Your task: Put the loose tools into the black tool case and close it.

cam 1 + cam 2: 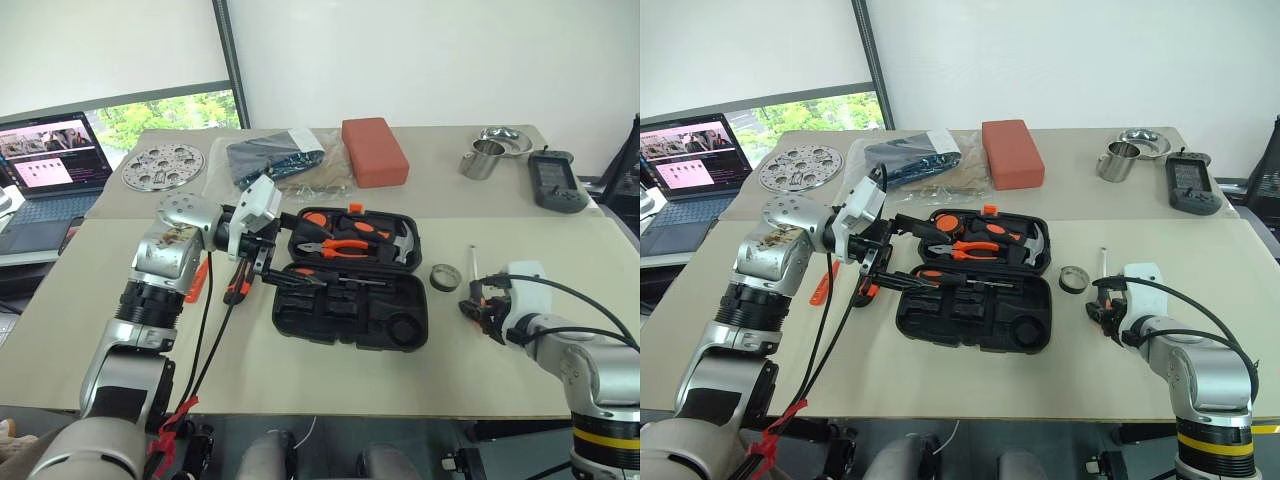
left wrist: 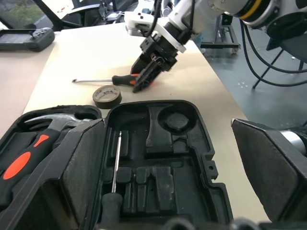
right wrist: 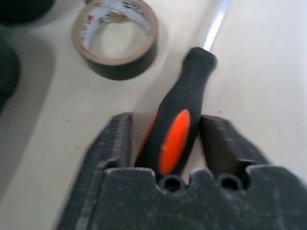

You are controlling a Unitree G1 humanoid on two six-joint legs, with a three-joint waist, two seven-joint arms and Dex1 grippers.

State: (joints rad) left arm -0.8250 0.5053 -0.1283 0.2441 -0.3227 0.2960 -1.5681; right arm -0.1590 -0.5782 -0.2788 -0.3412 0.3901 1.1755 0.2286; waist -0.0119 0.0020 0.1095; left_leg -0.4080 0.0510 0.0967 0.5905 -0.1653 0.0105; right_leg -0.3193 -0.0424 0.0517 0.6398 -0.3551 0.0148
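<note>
Both head eyes look down over the table (image 1: 90,330), sharing the open black tool case (image 1: 350,315); each wrist camera sits close, sharing the tape roll (image 2: 106,96) and screwdriver (image 3: 177,129)

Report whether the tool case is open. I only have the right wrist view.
Observer: The tool case lies open on the table, just left of the tape roll.
Operator: List what's in it.
Observer: Pliers and a hammer sit in the far half. One screwdriver lies in a slot of the near half.
Operator: Check the left claw.
Observer: The left claw is open and empty, hovering over the case's left end.
</note>
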